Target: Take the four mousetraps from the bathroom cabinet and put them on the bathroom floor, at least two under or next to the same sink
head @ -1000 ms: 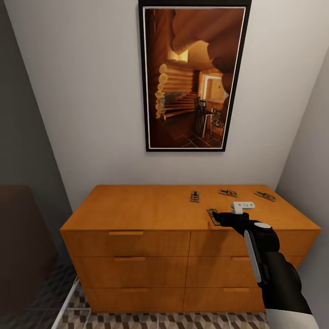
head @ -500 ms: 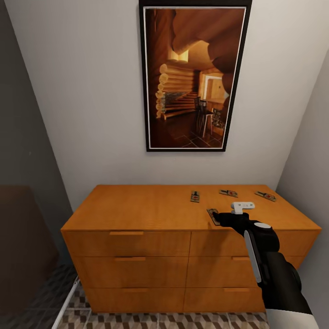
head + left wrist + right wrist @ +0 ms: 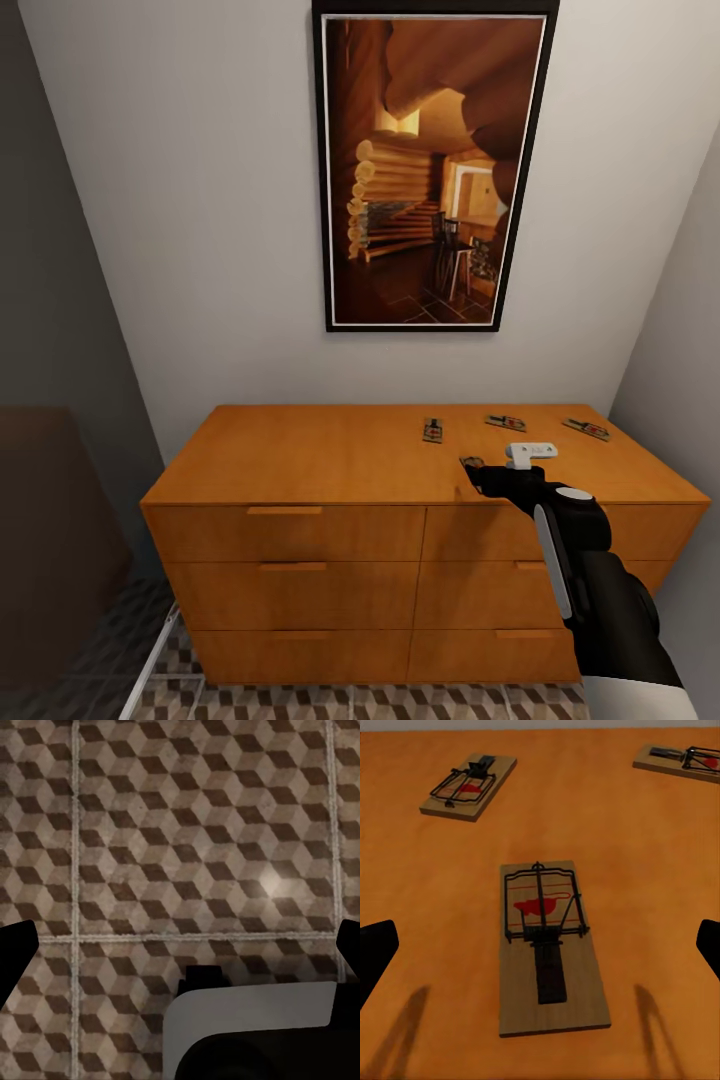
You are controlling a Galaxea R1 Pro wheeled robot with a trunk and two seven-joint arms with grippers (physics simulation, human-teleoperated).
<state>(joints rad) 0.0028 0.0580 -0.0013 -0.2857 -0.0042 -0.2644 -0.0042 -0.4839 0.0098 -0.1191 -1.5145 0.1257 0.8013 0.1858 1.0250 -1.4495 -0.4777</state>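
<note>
The right hand (image 3: 472, 470) is hovering low over the flat top of the cabinet (image 3: 320, 455), right of the head view's centre, with its fingers spread wide. In the right wrist view the dark fingertips (image 3: 375, 949) are showing at the two side edges of the frame, and the nearest mousetrap (image 3: 549, 945) is lying flat between them, untouched, in the centre of the frame. A second mousetrap (image 3: 470, 784) is sitting at the upper left and a third (image 3: 681, 759) at the upper right. In the head view a fourth trap (image 3: 588, 429) is lying near the cabinet's right end. The left hand (image 3: 180, 945) is hanging open over the bathroom floor (image 3: 187, 832) tiles, gripping nothing.
</note>
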